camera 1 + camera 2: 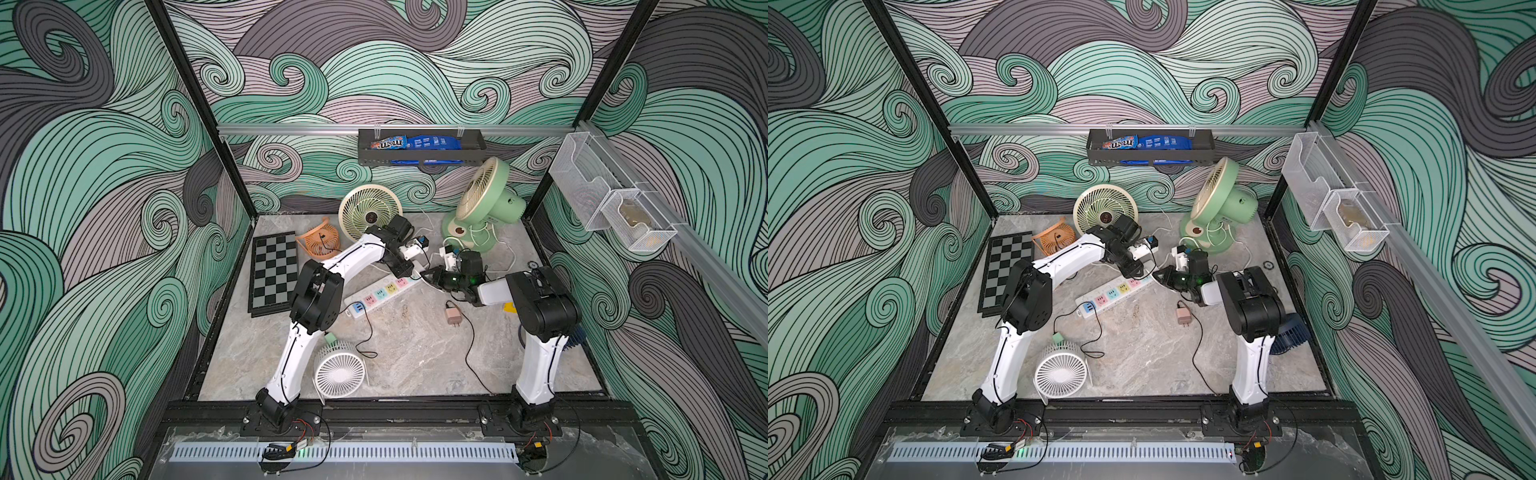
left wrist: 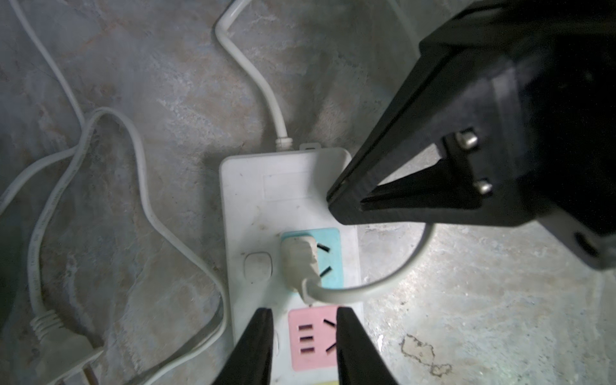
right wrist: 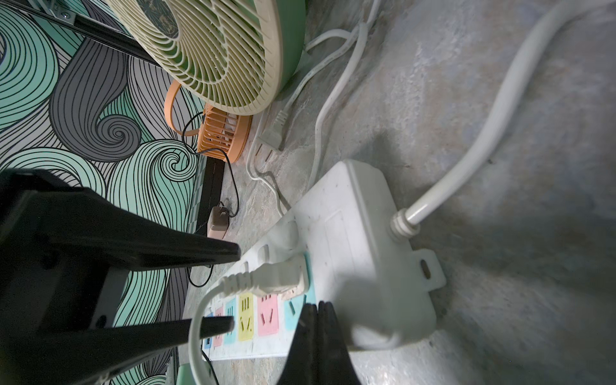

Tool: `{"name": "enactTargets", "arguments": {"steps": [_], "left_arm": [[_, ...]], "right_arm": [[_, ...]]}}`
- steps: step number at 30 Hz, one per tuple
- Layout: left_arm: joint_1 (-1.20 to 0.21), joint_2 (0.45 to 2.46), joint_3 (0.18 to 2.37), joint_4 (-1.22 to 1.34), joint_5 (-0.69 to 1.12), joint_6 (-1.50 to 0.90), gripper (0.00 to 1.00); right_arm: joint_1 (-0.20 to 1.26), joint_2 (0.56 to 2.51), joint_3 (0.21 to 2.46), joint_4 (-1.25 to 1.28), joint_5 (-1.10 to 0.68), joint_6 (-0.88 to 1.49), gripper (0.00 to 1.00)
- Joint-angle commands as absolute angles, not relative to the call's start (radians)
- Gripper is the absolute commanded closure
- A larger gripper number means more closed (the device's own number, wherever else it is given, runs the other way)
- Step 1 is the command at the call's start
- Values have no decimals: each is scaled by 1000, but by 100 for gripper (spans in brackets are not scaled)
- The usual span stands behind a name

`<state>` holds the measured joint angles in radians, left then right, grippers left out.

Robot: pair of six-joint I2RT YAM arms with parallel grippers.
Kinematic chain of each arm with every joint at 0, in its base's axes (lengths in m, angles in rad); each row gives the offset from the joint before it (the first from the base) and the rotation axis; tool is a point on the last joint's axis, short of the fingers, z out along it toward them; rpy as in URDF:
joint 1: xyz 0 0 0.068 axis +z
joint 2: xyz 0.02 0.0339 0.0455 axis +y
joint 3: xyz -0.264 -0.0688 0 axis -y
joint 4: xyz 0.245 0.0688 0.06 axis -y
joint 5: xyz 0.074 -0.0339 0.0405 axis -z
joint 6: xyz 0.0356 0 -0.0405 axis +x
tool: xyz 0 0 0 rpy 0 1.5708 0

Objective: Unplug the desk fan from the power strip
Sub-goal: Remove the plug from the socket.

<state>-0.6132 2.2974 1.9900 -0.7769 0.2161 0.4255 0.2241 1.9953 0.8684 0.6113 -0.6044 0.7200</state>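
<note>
The power strip [image 1: 380, 294] lies slanted mid-frame on the counter [image 1: 415, 357] in both top views. The right end effector [image 2: 333, 201], jaws together and holding nothing, appears to press its tip on the strip's white end, likely pinning it. The left end effector [image 2: 303, 313] hangs with jaws apart and empty, just short of the white plug [image 2: 298, 263] seated in the teal socket, aligned to pinch it.

Robot test cell: aluminium frame [image 1: 395, 129], wave-patterned walls [image 1: 83, 174], marble-look tabletop [image 1: 415, 353].

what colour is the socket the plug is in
Light blue socket, best in the left wrist view.
</note>
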Motion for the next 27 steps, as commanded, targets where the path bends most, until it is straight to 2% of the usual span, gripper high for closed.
{"name": "enactTargets", "arguments": {"steps": [1,10,21,25,27], "left_arm": [[-630,2335,2023,-769,159,413,66],[-650,2365,2039,-750,102,383,75],[-661,2382,2072,-754,78,362,78],[-664,2382,2069,-754,63,364,95],[-668,2373,2061,-750,47,367,100]], "right_arm": [[225,2010,855,636,-604,726,99],[230,2011,849,641,-600,727,99],[249,2021,846,635,-577,735,99],[254,2022,848,612,-553,737,99],[257,2021,852,592,-536,737,99]]}}
